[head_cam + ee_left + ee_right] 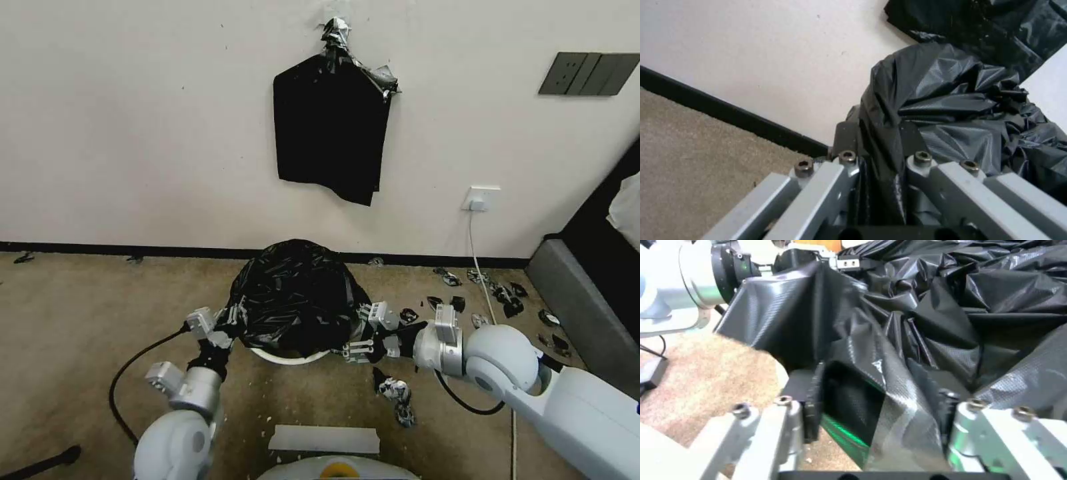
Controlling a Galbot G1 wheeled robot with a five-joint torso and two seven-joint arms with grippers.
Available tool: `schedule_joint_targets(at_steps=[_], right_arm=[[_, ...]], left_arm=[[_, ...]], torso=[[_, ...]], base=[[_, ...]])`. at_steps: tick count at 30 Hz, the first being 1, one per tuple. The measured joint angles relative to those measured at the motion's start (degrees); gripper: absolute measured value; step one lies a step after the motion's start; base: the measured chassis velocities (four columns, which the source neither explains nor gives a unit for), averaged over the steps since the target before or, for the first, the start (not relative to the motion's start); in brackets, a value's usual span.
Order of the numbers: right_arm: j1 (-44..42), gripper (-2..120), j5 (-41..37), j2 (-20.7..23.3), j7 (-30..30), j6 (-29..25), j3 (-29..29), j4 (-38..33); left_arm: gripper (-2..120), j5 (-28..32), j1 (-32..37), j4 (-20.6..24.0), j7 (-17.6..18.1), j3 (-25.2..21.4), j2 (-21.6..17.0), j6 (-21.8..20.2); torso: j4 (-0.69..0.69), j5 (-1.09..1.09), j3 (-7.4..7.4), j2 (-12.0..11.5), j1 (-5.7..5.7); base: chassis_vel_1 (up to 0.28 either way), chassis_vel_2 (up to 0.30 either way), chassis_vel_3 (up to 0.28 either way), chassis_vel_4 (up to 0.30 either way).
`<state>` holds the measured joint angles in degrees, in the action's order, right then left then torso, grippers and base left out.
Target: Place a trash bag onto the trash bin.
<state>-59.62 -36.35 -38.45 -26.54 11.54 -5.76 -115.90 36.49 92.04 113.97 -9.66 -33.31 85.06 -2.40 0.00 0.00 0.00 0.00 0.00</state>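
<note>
We have the trash bag (pixel 293 293) sitting puffed up like a dark hill on top of the trash bin (pixel 290 358). Only a thin white curve of the bin's rim peeks out at the 6 o'clock side of the bag.

Our left gripper (pixel 230 321) is at the bag's 9 o'clock edge. In the left wrist view its two fingers have come close together, with a fold of the bag pinched between them (pixel 882 156). Our right gripper (pixel 373 330) is at the bag's 4 o'clock edge. In the right wrist view its fingers stand wide apart, and a loose flap of the bag (pixel 889 380) hangs in the gap. We think it is not gripping that flap tightly.

Here is what we think could go wrong. The plastic is thin, so a hard pull from the left side could rip it. If the right side has no real hold, the flap could slip out and that side of the bag would not go over the rim. The air puffed up inside could also make the bag pop back off the bin. Small black scraps (pixel 507 293) lie on the carpet (pixel 80 313) at 3 o'clock.
</note>
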Motion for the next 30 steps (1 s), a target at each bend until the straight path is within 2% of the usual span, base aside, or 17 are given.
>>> schedule_joint_targets(at_steps=[1,2,4,6,8,10,11,13,22,30], right_arm=[[-0.2,41,0.0,0.0,0.0,-0.2,0.1,0.0],[-0.2,41,0.0,0.0,0.0,-0.2,0.1,0.0],[-0.3,30,0.2,0.0,0.0,-0.5,0.2,0.0],[-0.3,28,0.2,-0.1,0.0,-0.6,0.2,0.0],[-0.3,17,0.4,-0.3,0.0,-0.9,0.3,0.0],[-0.3,13,0.4,-0.3,0.0,-0.9,0.4,0.0],[-0.3,6,0.4,-0.4,-0.1,-1.0,0.4,0.0],[-0.3,0,0.3,-0.5,-0.1,-1.4,0.5,0.0],[-1.5,0,0.2,-0.6,-2.5,-3.9,1.4,-0.8],[-4.8,0,3.3,-0.2,-8.4,-8.1,1.6,-0.6]], left_arm=[[7,0.0,0.0,0.0,0.0,-0.1,0.0,0.0],[7,0.0,0.0,0.0,0.0,-0.1,0.0,0.0],[7,0.0,0.0,-0.1,0.2,-0.2,0.0,-0.1],[7,0.0,0.0,-0.1,0.2,-0.2,0.0,-0.1],[7,0.0,0.2,-0.1,0.3,-0.3,0.0,-0.2],[7,0.0,0.2,-0.1,0.4,-0.3,0.0,-0.2],[7,0.0,0.3,-0.1,0.4,-0.3,0.0,-0.3],[7,0.0,0.3,-0.1,0.8,-0.4,0.0,-0.5],[7,0.2,0.3,-0.1,2.7,-0.6,0.2,-1.8],[7,3.8,0.2,1.4,5.6,-0.5,0.5,-3.9]], torso=[[0.00,0.00,0.00,0.0,0.00],[0.00,0.00,0.00,0.0,0.00],[0.00,0.00,0.00,0.0,0.00],[0.00,0.00,0.00,0.0,0.00],[0.00,0.00,0.00,0.0,0.00],[0.00,0.00,0.00,0.0,0.00],[0.00,0.00,0.00,0.0,0.00],[0.00,0.00,0.00,0.0,0.00],[0.00,0.00,0.00,0.0,0.00],[0.00,0.00,0.00,0.0,0.00]], base=[[0.000,0.000,0.000,0.000],[0.000,0.000,0.000,0.000],[0.000,0.000,0.000,0.000],[0.000,0.000,0.000,0.000],[0.000,0.000,0.000,0.000],[0.000,0.000,0.000,0.000],[0.000,0.000,0.000,0.000],[0.000,0.000,0.000,0.000],[0.000,0.000,0.000,0.000],[0.000,0.000,0.000,0.000]])
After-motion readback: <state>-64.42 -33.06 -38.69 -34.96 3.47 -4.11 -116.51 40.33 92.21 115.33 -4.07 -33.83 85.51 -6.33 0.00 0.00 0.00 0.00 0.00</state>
